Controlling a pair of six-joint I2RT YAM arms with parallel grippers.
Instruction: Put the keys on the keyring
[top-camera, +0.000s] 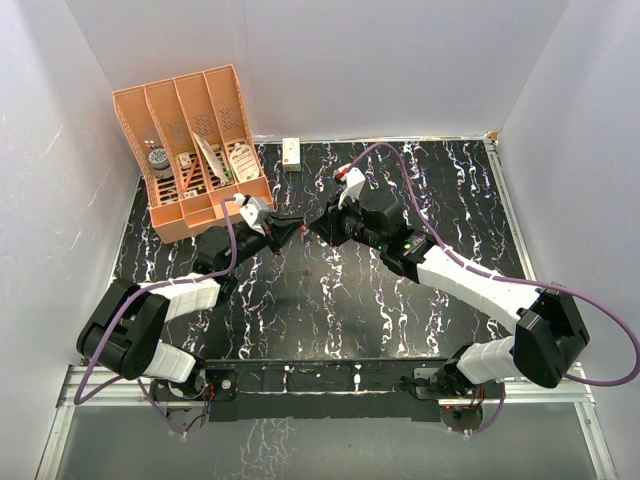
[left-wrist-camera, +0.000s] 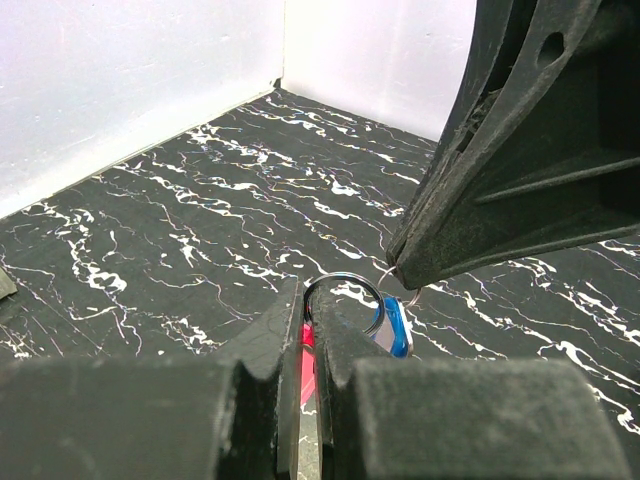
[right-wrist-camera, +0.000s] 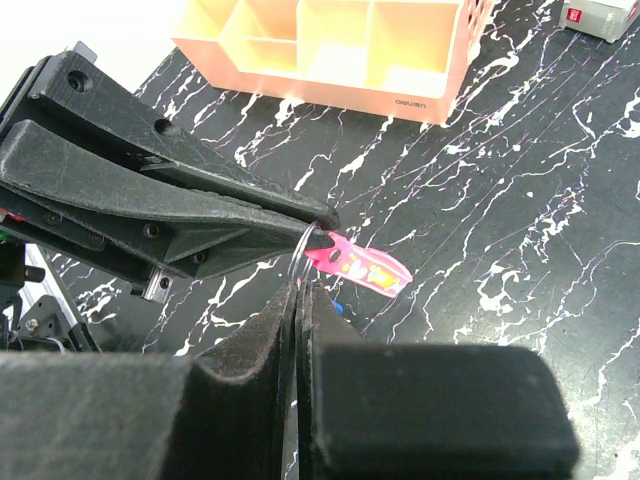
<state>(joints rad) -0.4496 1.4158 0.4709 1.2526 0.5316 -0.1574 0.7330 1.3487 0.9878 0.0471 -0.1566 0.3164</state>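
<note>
Both arms meet nose to nose above the black white-veined marble counter (top-camera: 330, 320). The left gripper (left-wrist-camera: 305, 302) is clenched on the thin silver wire ring, held aloft with its red-pink key poking out. The right gripper (right-wrist-camera: 300, 292) is pinched tight right at that wire with the small blue-headed key (left-wrist-camera: 396, 330) hanging just beside its tip, though I can't tell whether it nips key or wire. The smart play looks like a rock-steady left hold and tiny right-arm twists, walking the key along the coil without yanking.
</note>
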